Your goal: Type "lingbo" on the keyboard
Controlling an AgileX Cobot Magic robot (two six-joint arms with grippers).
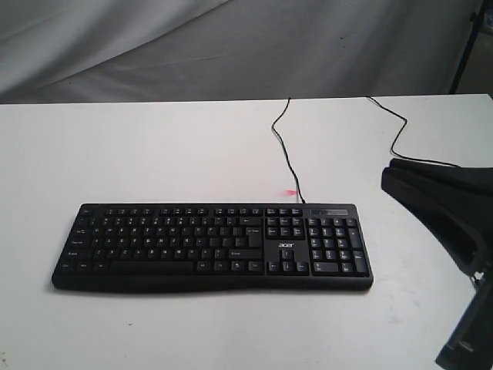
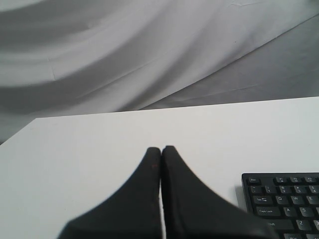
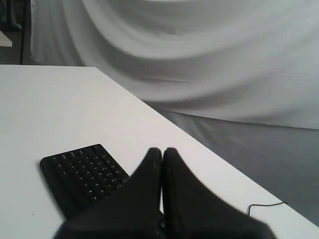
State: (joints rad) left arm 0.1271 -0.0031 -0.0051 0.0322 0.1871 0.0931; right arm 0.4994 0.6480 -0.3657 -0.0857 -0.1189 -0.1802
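2 hands and 1 keyboard, read from left to right.

Left hand (image 2: pixel 160 149): we see its 2 fingers pressed together tip to tip with nothing between them, over bare tabletop (image 2: pixel 99 144) just off the left end of the keyboard (image 1: pixel 212 247). We judge that closed fingers form 1 narrow point, suited to striking a single key without catching its neighbours. This hand lies outside the exterior view, so we cannot tell its height over the tabletop.

Keyboard: flat on the white tabletop, roughly centred, long edge across the view, number pad (image 1: pixel 333 243) to the right, so that each arm faces 1 end. No key appears pressed. Key legends are too small to read in the exterior view; only the "acer" logo (image 1: pixel 286 246) is legible.

Cable (image 1: pixel 286 146): runs from the keyboard's rear edge toward the far edge of the tabletop, clear of the keys. A small red mark (image 1: pixel 291 191) beside it is too blurred to identify.

Right hand (image 3: pixel 162 150): fingers likewise shut together and empty, poised beyond the number-pad end, apart from the keyboard. The exterior view cuts it off at the right edge, and in its own wrist view it hides part of the keyboard. We judge that the 6 letters sit inward of both ends, so either arm must travel inward first.
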